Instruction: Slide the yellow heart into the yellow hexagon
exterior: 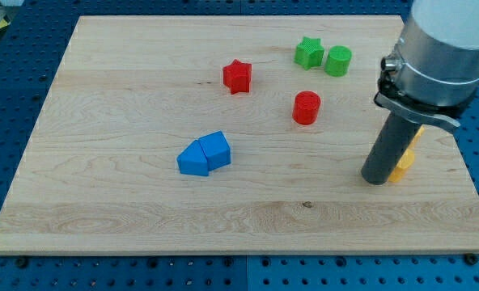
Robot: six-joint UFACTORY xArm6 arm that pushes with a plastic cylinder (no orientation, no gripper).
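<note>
Camera view, tool tip (376, 179) on board, touching yellow block (403, 164).

Two yellow blocks (404, 160), shapes unclear, mostly hidden behind rod, view's right.

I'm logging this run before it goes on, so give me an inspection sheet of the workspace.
Surface: wooden board, flat, on blue pegboard.
Job's things: yellow blocks at the view's right, mostly hidden behind the rod; shapes cannot be told.
Clutter: red star, red cylinder, green star, green cylinder, two blue blocks touching.
Grippers: none; my tip sits against the yellow blocks' left.
Cables: nothing seen.
Surroundings: pegboard, yellow-and-black tape at the top-left corner.
</note>
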